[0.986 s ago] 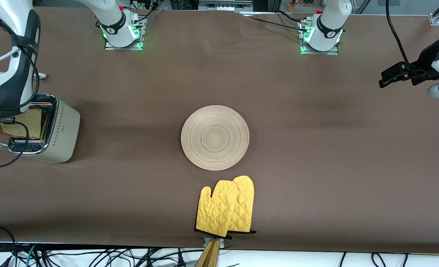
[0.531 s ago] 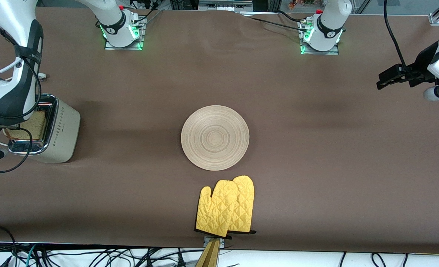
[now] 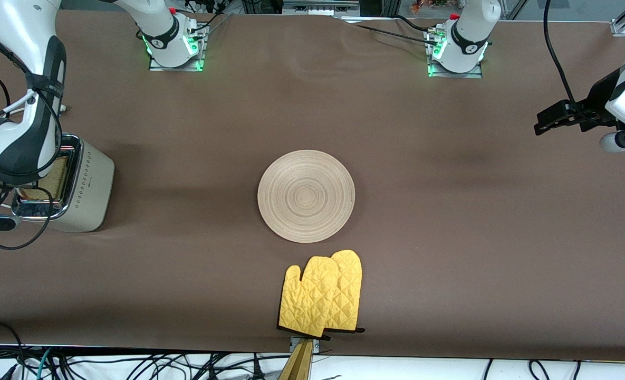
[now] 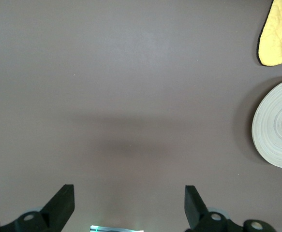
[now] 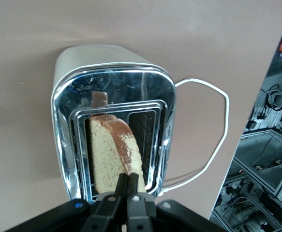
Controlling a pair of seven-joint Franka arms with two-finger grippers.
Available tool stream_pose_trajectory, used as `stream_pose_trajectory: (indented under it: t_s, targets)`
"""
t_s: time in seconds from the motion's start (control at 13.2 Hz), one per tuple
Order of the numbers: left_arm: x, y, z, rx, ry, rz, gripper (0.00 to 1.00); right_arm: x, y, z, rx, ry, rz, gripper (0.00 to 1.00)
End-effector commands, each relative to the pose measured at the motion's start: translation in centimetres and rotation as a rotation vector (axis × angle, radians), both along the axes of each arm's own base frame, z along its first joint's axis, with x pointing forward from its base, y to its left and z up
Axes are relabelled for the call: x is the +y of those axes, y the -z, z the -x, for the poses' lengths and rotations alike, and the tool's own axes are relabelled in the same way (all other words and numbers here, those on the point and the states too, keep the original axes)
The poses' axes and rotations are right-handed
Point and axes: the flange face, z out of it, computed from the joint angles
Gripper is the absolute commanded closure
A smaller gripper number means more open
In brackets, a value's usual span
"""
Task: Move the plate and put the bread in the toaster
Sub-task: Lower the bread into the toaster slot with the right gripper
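Note:
The cream toaster [image 3: 88,184] stands at the right arm's end of the table. The bread [image 3: 54,177] stands upright, sunk partway into one slot. In the right wrist view my right gripper [image 5: 130,181] is directly over the chrome top [image 5: 111,77], shut on the top crust of the bread [image 5: 109,150]. The other slot is empty. The wooden plate [image 3: 306,196] lies bare in the middle of the table. My left gripper [image 3: 544,120] hangs open and empty over bare cloth at the left arm's end. The left wrist view shows its jaws wide apart [image 4: 129,191] and the plate [image 4: 276,125] farther off.
A pair of yellow oven mitts [image 3: 323,295] lies nearer the front camera than the plate, at the table's edge; it also shows in the left wrist view [image 4: 276,34]. The toaster's white cord [image 5: 218,140] loops on the cloth beside it.
My right arm has come down over the toaster and the bread has sunk deeper into the slot. My left gripper has barely moved. The plate and mitts have not moved.

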Motion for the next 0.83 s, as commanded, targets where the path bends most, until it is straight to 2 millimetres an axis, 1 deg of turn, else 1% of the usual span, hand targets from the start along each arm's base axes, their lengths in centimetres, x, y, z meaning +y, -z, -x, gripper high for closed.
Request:
stream_pose_trajectory:
  t_s: [0.0,0.23,0.46,0.53,0.61,0.68,0.76]
  targets:
    - [0.2,-0.1,0.2,-0.012,0.004,-0.012,0.0,0.2,1.0,-0.2,-0.016,0.031,-0.023,1.0]
    - [0.2,-0.1,0.2,-0.012,0.004,-0.015,0.0,0.5,1.4,-0.2,-0.018,0.042,-0.031,1.0]
    - [0.2,-0.2,0.3,-0.014,0.006,-0.015,0.0,1.0,3.4,-0.4,-0.013,0.064,-0.08,1.0]
    - [0.2,-0.2,0.2,-0.013,0.006,-0.017,0.0,1.0,3.5,-0.5,-0.016,0.066,-0.085,1.0]
    - [0.2,-0.1,0.2,-0.011,0.006,-0.017,0.0,1.1,3.7,-0.5,-0.015,0.065,-0.085,0.7]
    - [0.2,-0.2,0.2,-0.012,0.006,-0.015,0.0,1.0,3.6,-0.5,-0.015,0.067,-0.085,0.24]
    - [0.2,-0.1,0.2,-0.011,0.006,-0.015,0.0,0.9,3.5,-0.5,-0.015,0.067,-0.086,0.0]
